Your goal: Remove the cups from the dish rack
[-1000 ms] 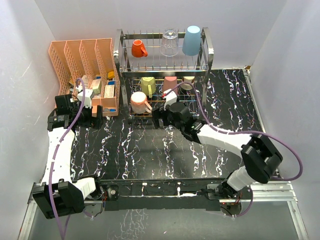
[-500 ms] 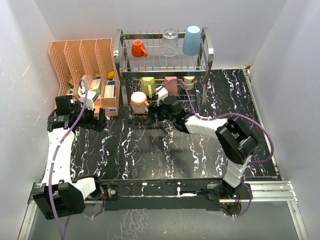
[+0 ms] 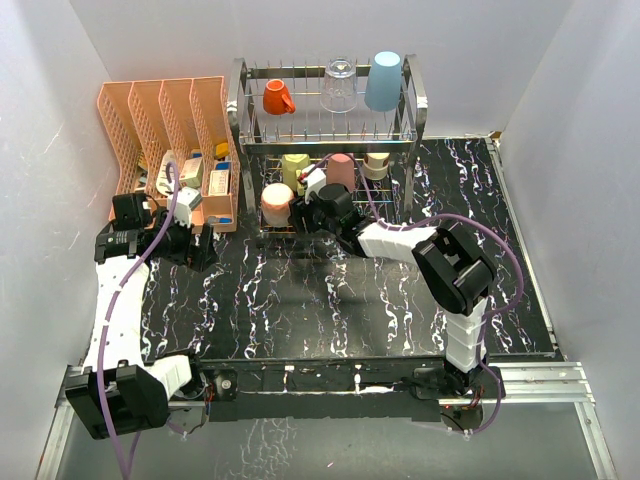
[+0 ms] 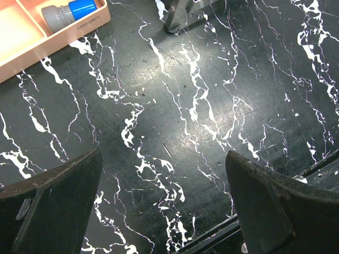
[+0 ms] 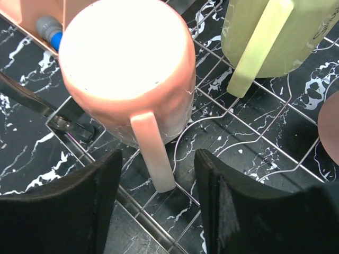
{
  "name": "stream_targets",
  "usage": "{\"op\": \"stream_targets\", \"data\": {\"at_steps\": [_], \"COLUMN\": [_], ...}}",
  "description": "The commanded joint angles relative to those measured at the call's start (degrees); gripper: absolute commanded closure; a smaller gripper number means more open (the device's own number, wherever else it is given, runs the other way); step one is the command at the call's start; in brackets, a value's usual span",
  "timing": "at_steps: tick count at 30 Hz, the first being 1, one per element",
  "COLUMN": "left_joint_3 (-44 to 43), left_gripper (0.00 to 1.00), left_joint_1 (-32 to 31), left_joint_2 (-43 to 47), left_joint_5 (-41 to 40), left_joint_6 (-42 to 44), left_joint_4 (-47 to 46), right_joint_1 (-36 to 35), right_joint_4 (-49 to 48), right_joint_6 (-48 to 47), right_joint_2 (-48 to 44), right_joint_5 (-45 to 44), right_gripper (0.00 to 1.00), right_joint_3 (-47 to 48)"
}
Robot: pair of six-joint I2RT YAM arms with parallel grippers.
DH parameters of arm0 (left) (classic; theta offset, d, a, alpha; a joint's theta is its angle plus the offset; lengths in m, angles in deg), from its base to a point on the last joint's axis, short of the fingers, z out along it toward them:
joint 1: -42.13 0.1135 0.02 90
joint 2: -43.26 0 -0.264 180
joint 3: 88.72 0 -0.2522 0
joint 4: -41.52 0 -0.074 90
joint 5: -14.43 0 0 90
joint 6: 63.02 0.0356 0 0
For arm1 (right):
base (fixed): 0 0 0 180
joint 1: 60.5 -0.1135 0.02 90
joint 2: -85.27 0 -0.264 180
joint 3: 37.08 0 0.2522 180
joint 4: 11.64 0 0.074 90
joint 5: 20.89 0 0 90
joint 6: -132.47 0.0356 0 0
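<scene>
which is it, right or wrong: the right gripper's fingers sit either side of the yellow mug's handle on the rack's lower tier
Wrong on the mug. The right gripper has its fingers either side of the pale pink mug handle on the dish rack lower tier; the yellow mug stands apart. The right wrist view shows it.

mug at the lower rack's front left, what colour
The mug is pale pink, clearest in the right wrist view.

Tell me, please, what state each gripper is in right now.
Left gripper: open, holding nothing.
Right gripper: open, astride the handle of the pink mug, no grip yet.
</scene>
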Motion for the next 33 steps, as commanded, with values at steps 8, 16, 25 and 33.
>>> {"op": "stream_targets", "data": {"at_steps": [8, 16, 25, 33], "left_joint_3": [-1.4, -1.9, -0.9, 0.2], "left_gripper": [0.03, 0.03, 0.03, 0.03], "left_joint_1": [0.4, 0.4, 0.4, 0.4], "left_joint_2": [3.3, 5.1, 6.8, 9.1], "left_joint_5": [2.4, 2.5, 4.0, 7.3], "left_joint_6": [1.2, 1.8, 4.2, 8.0], "left_joint_4": [1.4, 2.4, 3.1, 2.7], "right_joint_1": [0.2, -0.3, -0.6, -0.6], "right_joint_4": [-2.8, -0.4, -2.6, -7.4], "right_joint_6": [-6.7, -8.6, -5.1, 4.1], "right_joint_2": [-1.1, -0.4, -7.3, -16.5], "right_joint_5": [2.8, 3.3, 0.4, -0.8], "right_gripper": [0.76, 0.83, 0.93, 0.93], "right_joint_3": [1.1, 2.6, -0.9, -8.5]}}
